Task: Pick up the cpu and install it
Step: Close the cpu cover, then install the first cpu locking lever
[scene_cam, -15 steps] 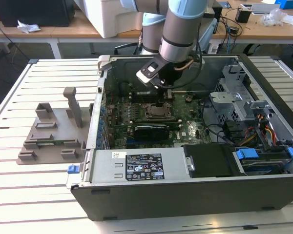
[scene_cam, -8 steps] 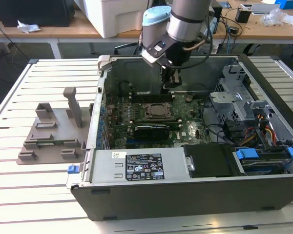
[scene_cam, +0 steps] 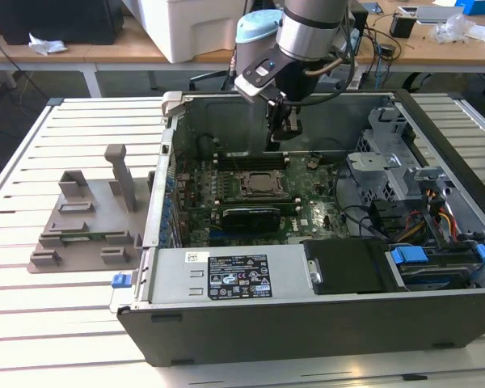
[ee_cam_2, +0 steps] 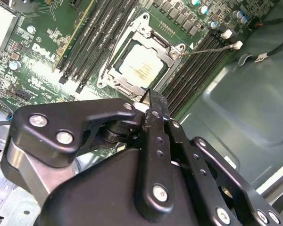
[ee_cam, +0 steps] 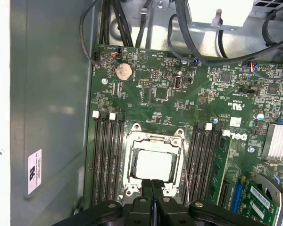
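The cpu (scene_cam: 263, 184) lies flat in the silver socket frame (scene_cam: 263, 196) on the green motherboard inside the open computer case. Both wrist views show the cpu's pale metal top (ee_cam_2: 141, 68) (ee_cam: 153, 165), with the socket frame (ee_cam: 153, 136) around it. My gripper (scene_cam: 284, 136) hangs above the board, a little behind the socket in the exterior view and apart from the chip. Its black fingertips (ee_cam: 151, 186) are pressed together with nothing between them. The second wrist view shows the gripper (ee_cam_2: 153, 100) just short of the socket's edge.
Memory slots (ee_cam: 104, 160) flank the socket on both sides. A grey power supply (scene_cam: 234, 276) fills the case's near side, and a drive cage with cables (scene_cam: 404, 186) stands at the exterior view's right. A grey plastic tray with upright posts (scene_cam: 89, 230) rests on the slatted table outside the case.
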{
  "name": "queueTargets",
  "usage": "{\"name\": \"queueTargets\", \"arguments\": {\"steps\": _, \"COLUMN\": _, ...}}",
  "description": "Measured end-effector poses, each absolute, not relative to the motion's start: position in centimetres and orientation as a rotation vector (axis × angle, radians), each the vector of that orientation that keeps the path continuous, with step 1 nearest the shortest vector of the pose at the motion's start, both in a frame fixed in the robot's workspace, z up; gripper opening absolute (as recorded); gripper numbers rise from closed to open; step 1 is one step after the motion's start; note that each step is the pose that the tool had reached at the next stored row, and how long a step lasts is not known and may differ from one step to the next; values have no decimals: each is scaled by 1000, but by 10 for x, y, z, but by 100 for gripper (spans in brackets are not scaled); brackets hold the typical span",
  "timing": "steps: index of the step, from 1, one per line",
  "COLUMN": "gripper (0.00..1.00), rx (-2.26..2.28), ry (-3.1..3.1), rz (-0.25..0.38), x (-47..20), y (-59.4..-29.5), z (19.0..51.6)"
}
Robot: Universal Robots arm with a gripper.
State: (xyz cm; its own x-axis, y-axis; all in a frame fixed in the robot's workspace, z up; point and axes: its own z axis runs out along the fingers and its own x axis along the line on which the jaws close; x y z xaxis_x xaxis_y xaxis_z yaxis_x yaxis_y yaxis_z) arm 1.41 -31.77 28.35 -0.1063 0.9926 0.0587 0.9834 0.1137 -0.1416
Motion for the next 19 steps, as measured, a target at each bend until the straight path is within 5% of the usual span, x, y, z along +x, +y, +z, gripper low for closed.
{"name": "queueTargets", "arguments": {"steps": 19, "gripper": 11, "rx": -1599, "ry": -2554, "rz": 135, "x": 14, "y": -318, "z": 284}}
